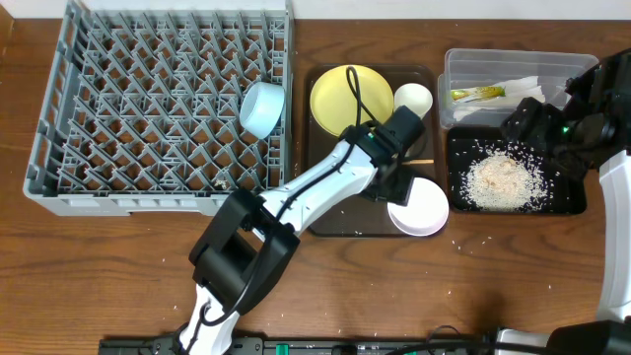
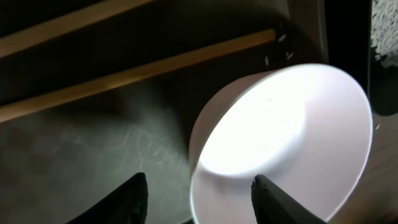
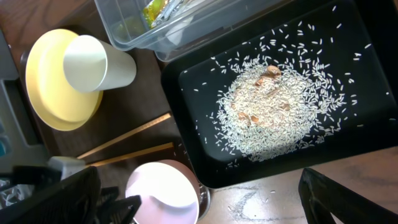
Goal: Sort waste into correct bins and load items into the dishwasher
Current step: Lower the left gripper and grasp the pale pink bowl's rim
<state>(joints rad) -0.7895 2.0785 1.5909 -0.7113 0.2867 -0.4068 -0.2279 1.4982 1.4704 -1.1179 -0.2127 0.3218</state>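
My left gripper (image 2: 199, 185) hangs over the front right corner of the brown serving tray (image 1: 370, 223), jaws apart and astride the near rim of the white bowl (image 1: 418, 208), one finger outside the wall and one over the hollow. That straddle reads as the set-up for a rim pinch, the only hold a wide bowl offers two thin fingers. Whether either pad touches the rim I cannot tell from the wrist view, which is washed out by glare.

The bowl sits upright and partly overhangs the tray's corner, just beside the black tray (image 1: 458, 202). The wooden chopsticks (image 3: 124, 142) lie flat behind it. At the tray's back edge the yellow plate (image 1: 340, 99) and the small white cup (image 1: 413, 99) wait, the cup resting beside the plate.

The light blue bowl (image 1: 262, 108) stands on edge against the right wall of the grey dish rack (image 1: 148, 118), propped by the pegs so that it would drain.

On the table's (image 1: 493, 296) right side the sorting looks done: snack wrapper (image 1: 478, 94) and paper napkins (image 1: 518, 87) in the clear tub (image 1: 572, 64), rice scraps (image 1: 498, 180) heaped in the black tray.

My right gripper (image 3: 199, 186) hovers above that tray, fingers spread wide and holding nothing, parked clear of the left arm's reach, I judge.
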